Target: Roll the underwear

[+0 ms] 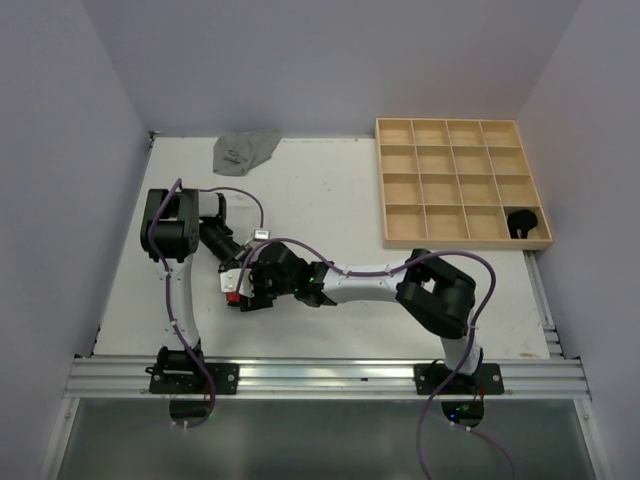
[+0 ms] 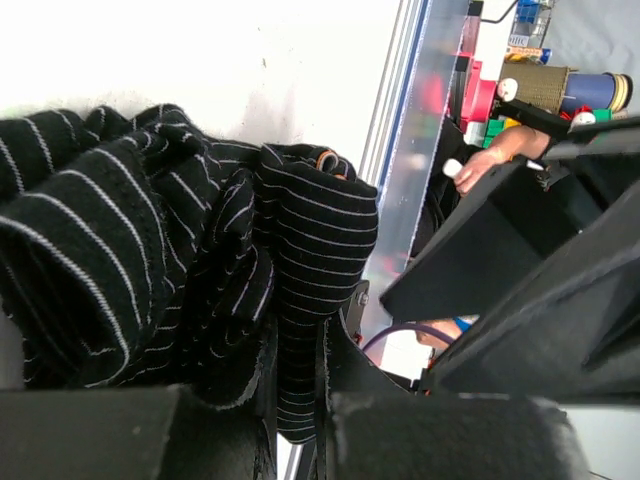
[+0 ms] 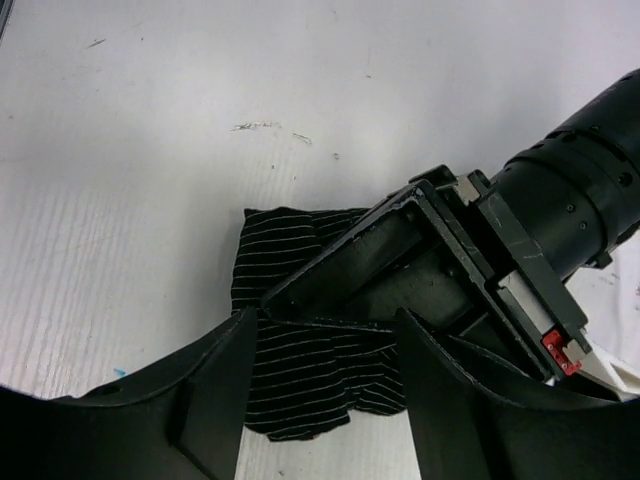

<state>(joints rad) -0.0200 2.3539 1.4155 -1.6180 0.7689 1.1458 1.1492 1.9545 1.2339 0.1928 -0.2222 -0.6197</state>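
Black underwear with thin white stripes (image 2: 130,250) lies bunched on the white table. My left gripper (image 2: 300,340) is shut on a fold of it, the cloth pinched between both pads. In the right wrist view the same underwear (image 3: 310,385) lies flat under the left gripper (image 3: 390,250). My right gripper (image 3: 322,330) hovers open just above, one finger on each side of the cloth. From the top view both grippers (image 1: 250,285) meet left of the table's centre and hide the striped cloth. A grey underwear (image 1: 245,150) lies crumpled at the back edge.
A wooden grid tray (image 1: 400,185) stands at the back right. A dark rolled piece (image 1: 525,222) sits in its near right corner compartment. The aluminium rail (image 1: 330,375) runs along the near edge.
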